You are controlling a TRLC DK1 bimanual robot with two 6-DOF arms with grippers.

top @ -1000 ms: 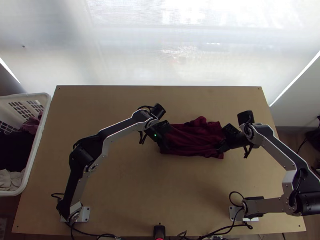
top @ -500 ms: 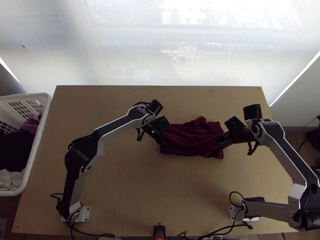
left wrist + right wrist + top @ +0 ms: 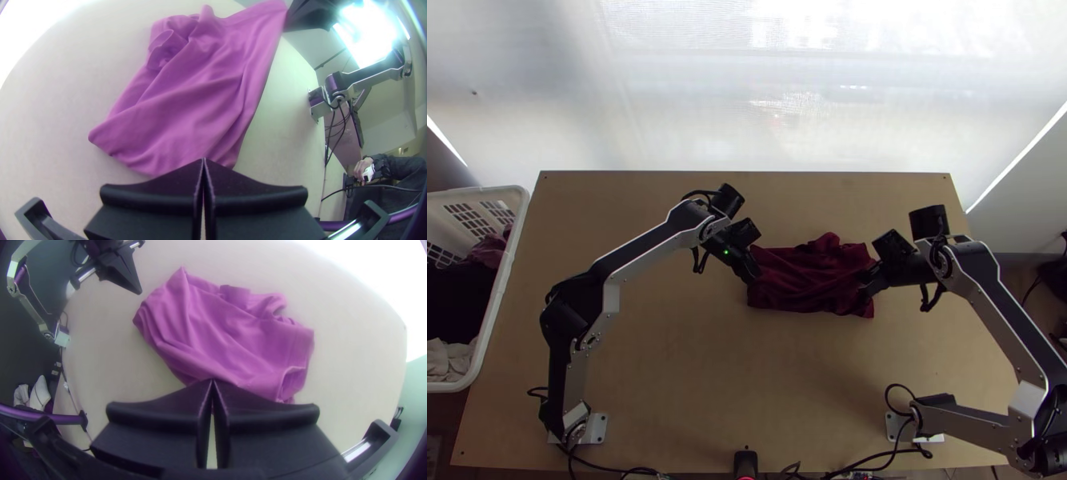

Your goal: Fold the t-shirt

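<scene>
left gripper (image 3: 753,278) closed, right gripper (image 3: 865,286) closed too; both hide bits of the creased t-shirt (image 3: 805,282), can't tell if right pinches cloth.

At the left side of the light wooden table (image 3: 691,376) there stands a white plastic basket (image 3: 513,240) with openings in its wall. Inside it are lying a black cloth (image 3: 457,300), a dull purple cloth (image 3: 487,253) and a cream-coloured cloth (image 3: 445,360), all bunched. Beyond the far table edge is a wide, whitish, bright surface (image 3: 747,96). At the near edge is one small black device (image 3: 745,462) with a red light.
</scene>
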